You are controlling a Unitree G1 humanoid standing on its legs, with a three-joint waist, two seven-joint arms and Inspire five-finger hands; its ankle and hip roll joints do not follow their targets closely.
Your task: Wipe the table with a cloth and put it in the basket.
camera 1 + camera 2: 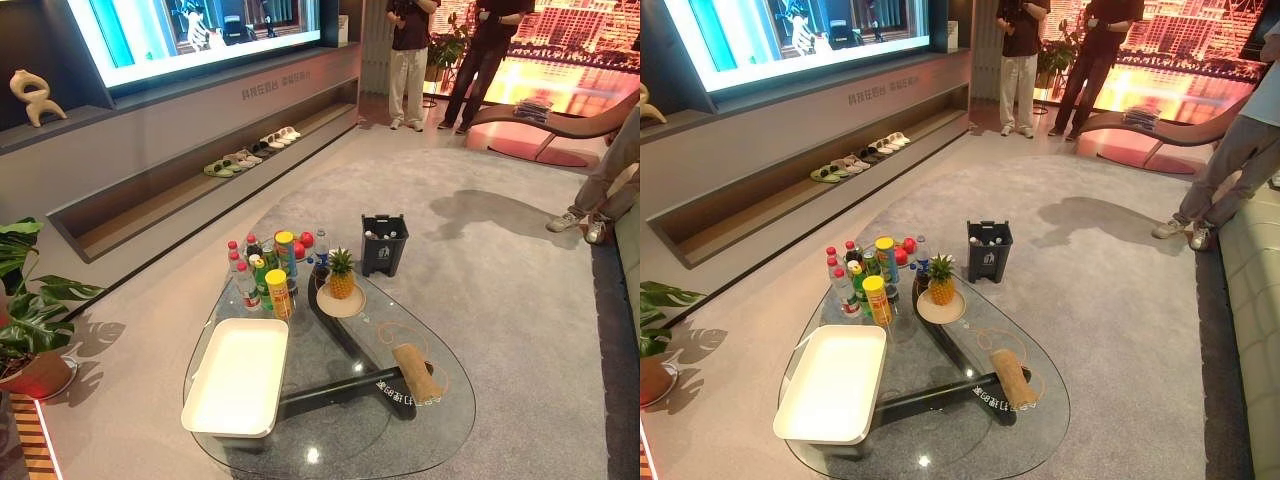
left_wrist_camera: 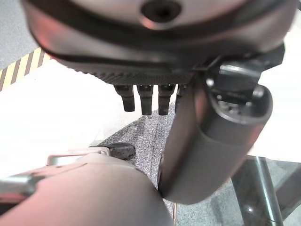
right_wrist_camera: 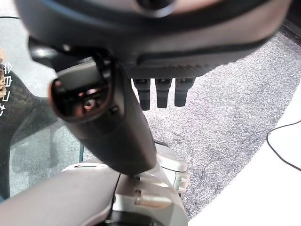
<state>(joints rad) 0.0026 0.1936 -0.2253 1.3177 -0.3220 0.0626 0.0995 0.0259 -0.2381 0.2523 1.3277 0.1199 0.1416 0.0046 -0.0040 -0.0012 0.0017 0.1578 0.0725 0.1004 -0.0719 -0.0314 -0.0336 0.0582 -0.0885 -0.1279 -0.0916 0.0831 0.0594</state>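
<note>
Crowding table's (image 1: 440, 440) far end: bottles (image 1: 262, 268), pineapple (image 1: 341, 275).

Bright, even indoor light — white glare spots on the glass table (image 1: 330, 455), a glowing screen (image 1: 200, 30) upper left. Wrist views — each hand (image 2: 155, 99) blurred, too close for focus.

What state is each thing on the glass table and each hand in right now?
Rolled tan cloth: lying on the glass table, untouched.
White rectangular basket: upright, empty.
Pineapple: upright on its round plate.
Cluster of bottles and cans: standing upright.
Black bin: upright on the carpet.
Left hand: open, holding nothing.
Right hand: open, holding nothing.
</note>
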